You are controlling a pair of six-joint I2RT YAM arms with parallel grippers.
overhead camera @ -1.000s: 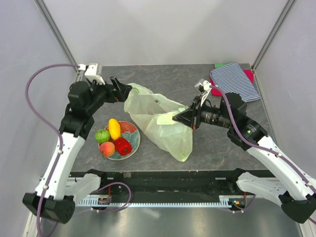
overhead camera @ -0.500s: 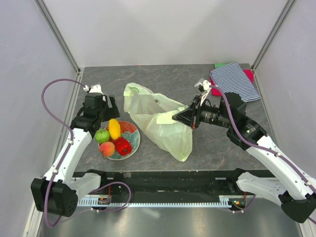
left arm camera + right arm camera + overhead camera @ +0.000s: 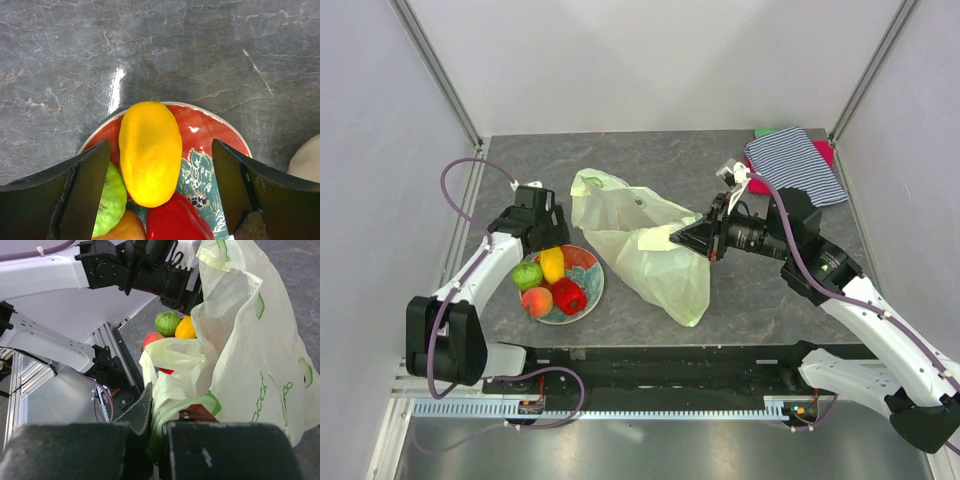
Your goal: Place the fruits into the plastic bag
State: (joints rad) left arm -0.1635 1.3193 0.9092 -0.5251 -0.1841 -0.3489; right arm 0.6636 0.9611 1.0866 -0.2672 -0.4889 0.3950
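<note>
The fruits lie on a red patterned plate (image 3: 590,268) at front left: a yellow fruit (image 3: 552,264), a green one (image 3: 527,275), a peach (image 3: 536,301) and a red pepper (image 3: 569,296). My left gripper (image 3: 546,243) hangs open just over the plate. In the left wrist view its gripper (image 3: 160,150) straddles the yellow fruit (image 3: 150,150), with a gap on each side. The pale green plastic bag (image 3: 640,245) hangs over the middle of the table. My right gripper (image 3: 682,238) is shut on a bunched edge of the bag (image 3: 240,355) and holds it up.
A striped blue-white cloth (image 3: 795,168) lies at the back right corner on top of a red item. Enclosure walls stand close on the left, right and back. The bag's left handle end (image 3: 588,185) rests near the left arm's wrist.
My left arm has swung back from the bag's left end and come down over the plate, its open fingers now round the yellow fruit. The right gripper and bag have not moved.
</note>
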